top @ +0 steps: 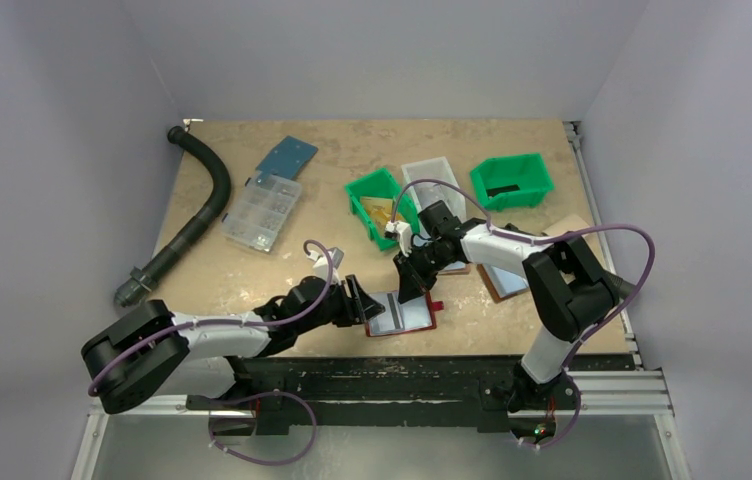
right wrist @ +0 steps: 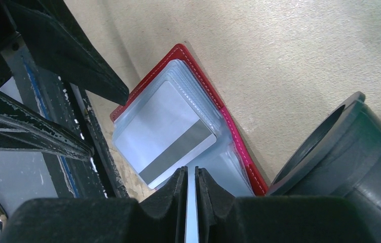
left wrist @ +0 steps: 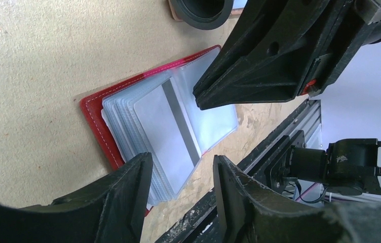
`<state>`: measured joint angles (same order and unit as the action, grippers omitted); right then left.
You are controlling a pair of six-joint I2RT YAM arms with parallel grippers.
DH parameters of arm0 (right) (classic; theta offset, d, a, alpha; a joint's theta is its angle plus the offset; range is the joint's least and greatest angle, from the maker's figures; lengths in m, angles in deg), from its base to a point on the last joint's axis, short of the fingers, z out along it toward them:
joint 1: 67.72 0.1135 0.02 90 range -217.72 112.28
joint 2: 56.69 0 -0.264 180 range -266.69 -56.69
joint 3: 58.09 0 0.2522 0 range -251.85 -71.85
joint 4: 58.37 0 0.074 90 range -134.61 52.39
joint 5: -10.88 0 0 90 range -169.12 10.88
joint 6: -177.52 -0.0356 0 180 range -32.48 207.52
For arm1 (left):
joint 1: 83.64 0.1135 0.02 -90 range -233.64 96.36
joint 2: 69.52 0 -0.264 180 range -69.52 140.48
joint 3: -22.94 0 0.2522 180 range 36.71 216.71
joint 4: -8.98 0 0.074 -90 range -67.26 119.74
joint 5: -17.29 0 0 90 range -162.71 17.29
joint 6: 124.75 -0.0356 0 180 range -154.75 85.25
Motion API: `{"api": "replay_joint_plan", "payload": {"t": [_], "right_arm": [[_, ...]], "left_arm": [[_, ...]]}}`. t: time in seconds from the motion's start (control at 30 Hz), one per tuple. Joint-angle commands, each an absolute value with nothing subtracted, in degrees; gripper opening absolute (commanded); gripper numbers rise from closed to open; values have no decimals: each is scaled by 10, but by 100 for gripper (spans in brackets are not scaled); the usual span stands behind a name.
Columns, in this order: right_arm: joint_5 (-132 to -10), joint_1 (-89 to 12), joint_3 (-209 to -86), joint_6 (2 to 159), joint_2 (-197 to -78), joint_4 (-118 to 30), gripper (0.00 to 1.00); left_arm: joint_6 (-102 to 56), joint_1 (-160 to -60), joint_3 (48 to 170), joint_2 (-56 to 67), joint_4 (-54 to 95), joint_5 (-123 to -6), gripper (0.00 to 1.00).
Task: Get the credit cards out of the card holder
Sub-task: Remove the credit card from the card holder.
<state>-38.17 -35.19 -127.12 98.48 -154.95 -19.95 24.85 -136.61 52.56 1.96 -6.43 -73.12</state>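
Note:
The card holder (top: 402,316) lies open near the table's front edge, red cover (left wrist: 97,121) down and clear pockets up. A pale credit card (left wrist: 163,131) with a grey stripe rests on top of the left pocket stack (right wrist: 168,131). My left gripper (left wrist: 182,157) is open, low at the holder's left edge, with nothing between its fingers (top: 364,300). My right gripper (right wrist: 191,171) is almost shut, its tips (left wrist: 198,104) down on the right clear pocket. A thin pale strip fills its narrow gap. Whether that strip is pocket plastic or a card I cannot tell.
Behind the holder stand two green bins (top: 380,205) (top: 512,180), a white tray (top: 440,180) and a clear organiser box (top: 262,212). A black hose (top: 202,210) curves along the left. Brown folders (top: 505,282) lie under the right arm. The black frame rail (top: 402,370) runs just in front.

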Motion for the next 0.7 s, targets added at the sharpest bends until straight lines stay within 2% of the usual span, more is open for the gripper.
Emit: {"api": "replay_joint_plan", "payload": {"t": [0.0, 0.67], "right_arm": [[-398, -349, -1275, 972, -1554, -213, 18], [-414, -346, -1281, 955, -1578, -213, 22]], "left_arm": [[257, -1369, 533, 27, -95, -731, 50], [268, -1372, 538, 76, -130, -730, 50]]}}
